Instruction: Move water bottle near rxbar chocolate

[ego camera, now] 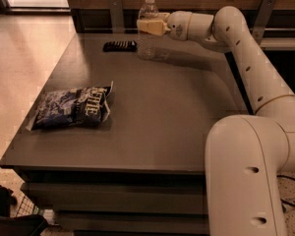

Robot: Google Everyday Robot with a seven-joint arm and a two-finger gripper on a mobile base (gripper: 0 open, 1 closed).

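The water bottle (147, 38) is a clear plastic bottle with a white cap. It stands upright on the dark table (177, 112) near the far edge. The rxbar chocolate (120, 46) is a small flat black wrapper lying just left of the bottle's base, a short gap away. My gripper (148, 26) reaches in from the right and its pale fingers are shut around the bottle's upper body, just below the neck. The white arm (246, 58) runs back to the right and down to the front.
A crinkled blue-and-white chip bag (71, 108) lies on the left part of the table, nearer the front. A wooden wall with metal brackets (116, 11) runs behind the table's far edge. The floor (19, 73) lies to the left.
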